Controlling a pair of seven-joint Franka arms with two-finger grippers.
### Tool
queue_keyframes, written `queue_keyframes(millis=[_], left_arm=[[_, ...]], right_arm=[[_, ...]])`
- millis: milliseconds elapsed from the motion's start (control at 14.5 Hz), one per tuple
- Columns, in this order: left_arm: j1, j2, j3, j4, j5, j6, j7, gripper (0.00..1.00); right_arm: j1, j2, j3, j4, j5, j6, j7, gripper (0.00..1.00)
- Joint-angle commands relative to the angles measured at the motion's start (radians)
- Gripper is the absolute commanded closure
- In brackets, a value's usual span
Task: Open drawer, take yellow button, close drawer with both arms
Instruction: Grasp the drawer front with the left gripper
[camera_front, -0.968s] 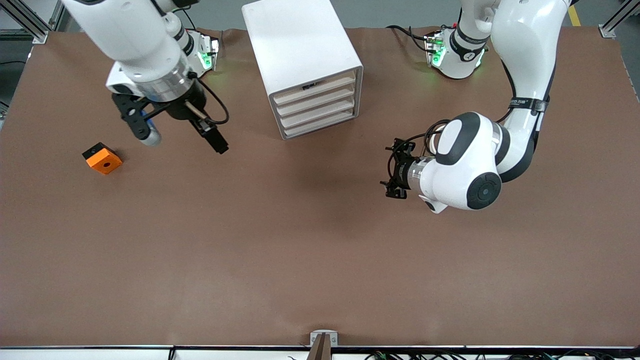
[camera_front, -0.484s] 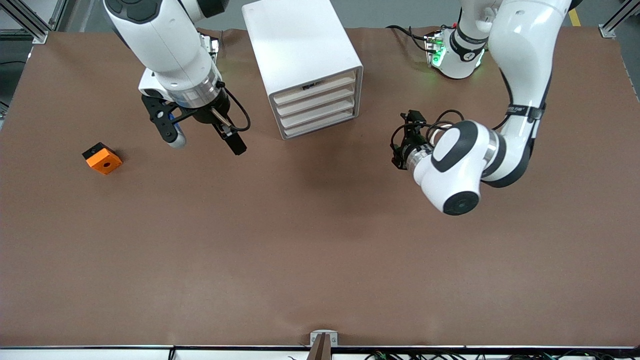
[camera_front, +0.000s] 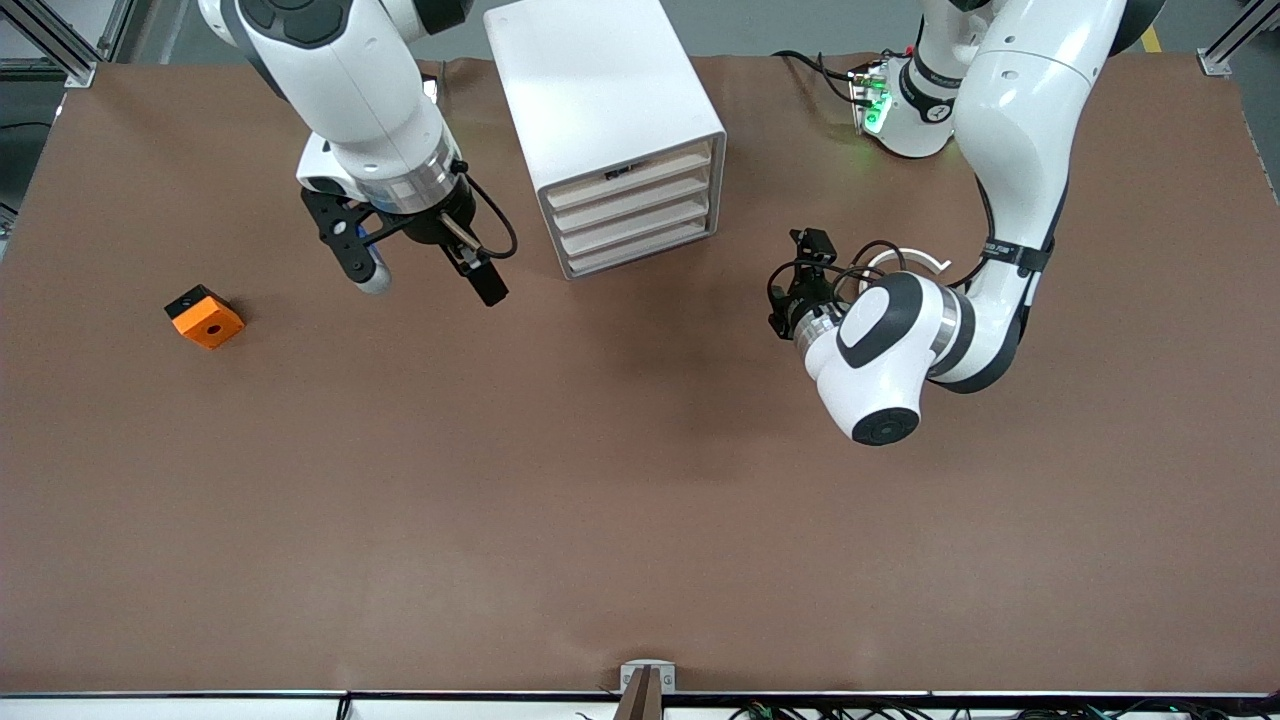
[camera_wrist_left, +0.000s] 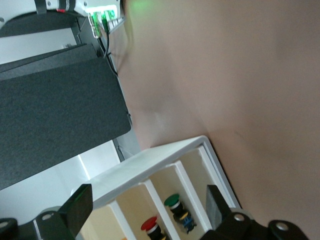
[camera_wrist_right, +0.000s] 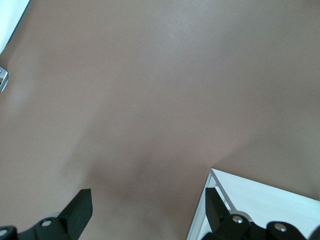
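Note:
The white cabinet (camera_front: 600, 90) stands at the table's back middle. Its four pale beige drawers (camera_front: 635, 215) all look pushed in. My left gripper (camera_front: 795, 290) is open beside the drawer fronts, toward the left arm's end. In the left wrist view the gripper (camera_wrist_left: 146, 210) faces the cabinet (camera_wrist_left: 165, 152), where a green-capped button (camera_wrist_left: 172, 201) and a red-capped button (camera_wrist_left: 149, 224) show in two compartments. A sliver of a yellow-orange cap shows at the bottom edge. My right gripper (camera_front: 425, 270) is open and empty over bare table beside the cabinet; in the right wrist view (camera_wrist_right: 148, 207) the cabinet corner (camera_wrist_right: 260, 200) shows.
An orange square block with a black hole (camera_front: 205, 317) lies toward the right arm's end of the table. The arm bases with green lights (camera_front: 875, 105) stand along the back edge. A small metal bracket (camera_front: 647, 675) sits at the front edge.
My right gripper has moved from near the orange block toward the cabinet. My left arm has turned its wrist and brought its gripper closer to the drawer fronts.

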Motion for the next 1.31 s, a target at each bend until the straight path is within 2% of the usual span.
queue_keyframes(millis=[0,346,553,899,1037,1245], left_arm=[[-0.007,0.006,0.004,0.02,-0.044,-0.02,0.006,0.0],[-0.025,0.032,0.002,0.02,-0.145,-0.02,-0.004,0.0],[-0.024,0.071,0.012,0.023,-0.317,-0.018,-0.023,0.0],[-0.039,0.124,0.012,0.021,-0.374,-0.018,-0.06,0.0],[-0.067,0.15,0.013,0.02,-0.455,0.0,-0.17,0.0],[-0.088,0.154,0.007,0.023,-0.495,0.029,-0.27,0.0]], right_arm=[[0.009,0.03,-0.008,0.029,0.084,-0.01,0.018,0.0],[0.012,0.042,-0.008,0.029,0.092,-0.008,0.024,0.0],[0.017,0.057,-0.008,0.03,0.089,-0.008,0.085,0.0],[0.021,0.064,-0.009,0.029,0.081,-0.011,0.086,0.0],[0.032,0.077,-0.008,0.03,0.072,-0.008,0.087,0.0],[0.043,0.079,-0.009,0.041,0.069,-0.011,0.092,0.0]])
